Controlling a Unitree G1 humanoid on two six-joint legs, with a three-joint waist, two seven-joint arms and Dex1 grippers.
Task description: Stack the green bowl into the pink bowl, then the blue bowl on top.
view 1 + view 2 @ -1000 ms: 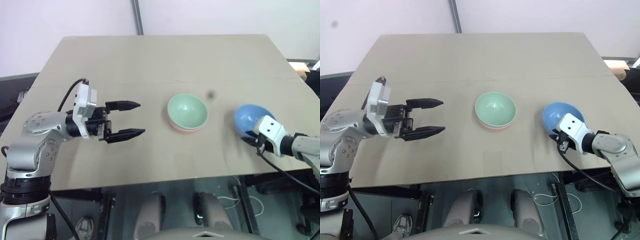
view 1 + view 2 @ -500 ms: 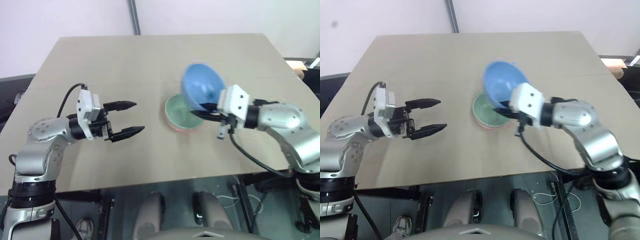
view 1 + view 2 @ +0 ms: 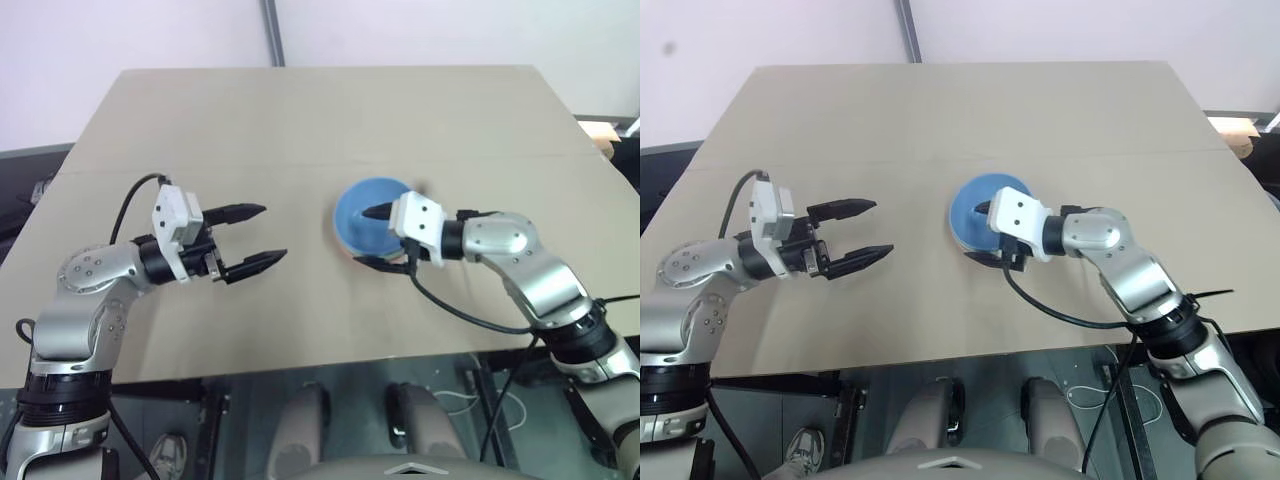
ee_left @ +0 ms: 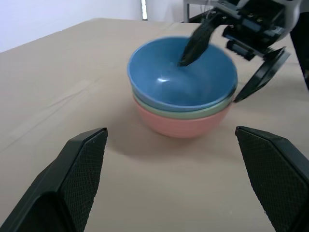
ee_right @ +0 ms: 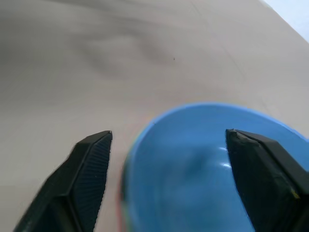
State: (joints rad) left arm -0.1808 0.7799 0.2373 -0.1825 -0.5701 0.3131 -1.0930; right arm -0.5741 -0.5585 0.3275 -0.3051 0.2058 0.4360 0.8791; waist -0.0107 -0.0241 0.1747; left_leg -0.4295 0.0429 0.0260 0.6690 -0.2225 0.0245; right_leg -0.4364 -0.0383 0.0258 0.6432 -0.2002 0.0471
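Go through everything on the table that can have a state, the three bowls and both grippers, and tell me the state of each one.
blue bowl: upright, nested on top of the stack.
green bowl: nested in the pink bowl, under the blue bowl, rim band showing.
pink bowl: upright on the table, bottom of the stack.
right gripper: open, one finger over the blue bowl's inside, the other outside its wall.
left gripper: open, empty, apart from the stack.

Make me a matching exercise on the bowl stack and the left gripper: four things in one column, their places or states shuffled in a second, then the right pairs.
1. blue bowl
2. green bowl
3. pink bowl
4. left gripper

A. bottom of the stack, on the table
B. open, apart from the stack
C. top of the stack
D. middle of the stack

Pairs: 1-C, 2-D, 3-A, 4-B
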